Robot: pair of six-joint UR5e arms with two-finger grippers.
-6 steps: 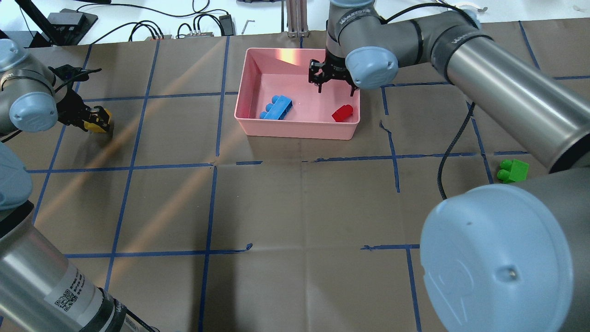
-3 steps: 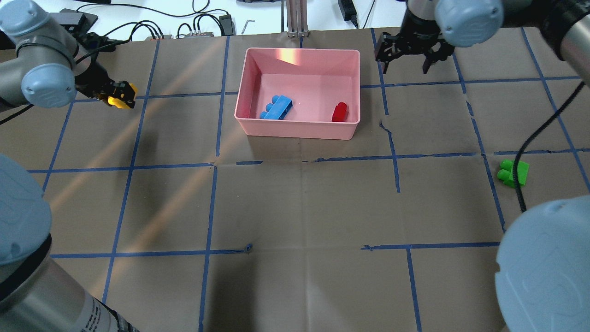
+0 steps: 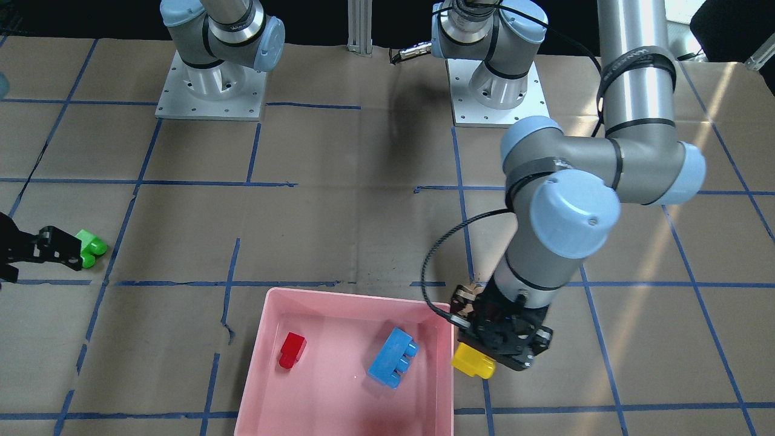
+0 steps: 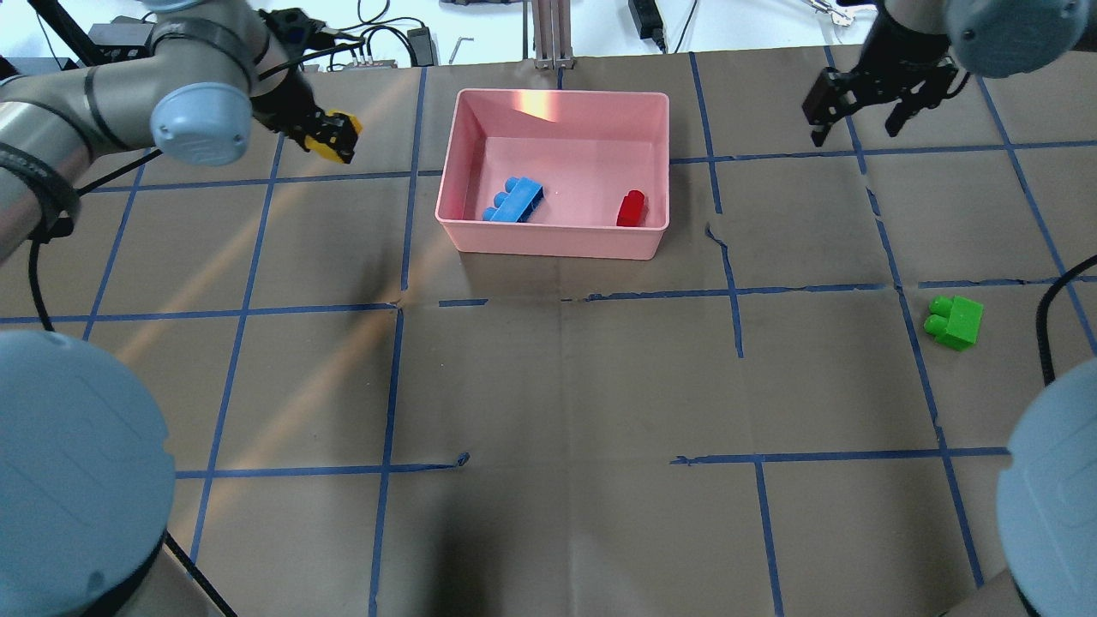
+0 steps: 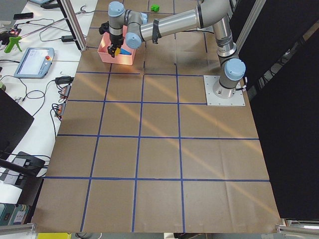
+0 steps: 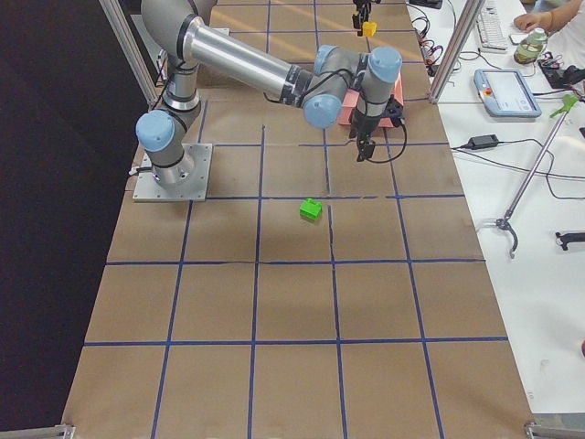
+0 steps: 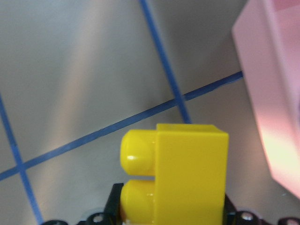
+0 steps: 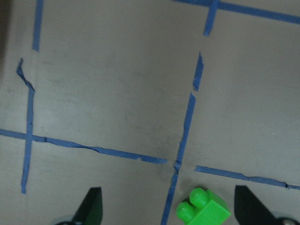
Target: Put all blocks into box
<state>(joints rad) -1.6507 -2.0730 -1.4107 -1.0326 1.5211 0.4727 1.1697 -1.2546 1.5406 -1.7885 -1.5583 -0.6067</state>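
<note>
The left gripper (image 4: 336, 137) has swept from the desk's (image 4: 548, 386) left edge toward the middle of the edge opposite the robot, with its jaws clamped on the yellow block (image 4: 330, 147). It now hangs just beside the box (image 4: 557, 242). In the front-facing view the block is just outside the box's wall, not yet over the floor. The right gripper (image 4: 855, 133) has left the box and swung out toward the desk's right edge, its jaws spread wide and empty. The red block (image 4: 632, 208) has also shifted a little inside the box.

By my reading, half the task is done. The blue block (image 4: 516, 200) and the red one lie on the box floor, well apart. The yellow one needs only a short carry over the wall and a release. The green block (image 4: 954, 321) lies alone near the right edge, low in the right wrist view between the open jaws, and looks like that arm's next target.

The box is a shallow pink tray with low walls and rounded corners, sitting by the middle of the edge opposite the robot. The blocks are glossy studded plastic. The yellow and green ones have two studs each, and the yellow one's studs point sideways from the jaws.
</note>
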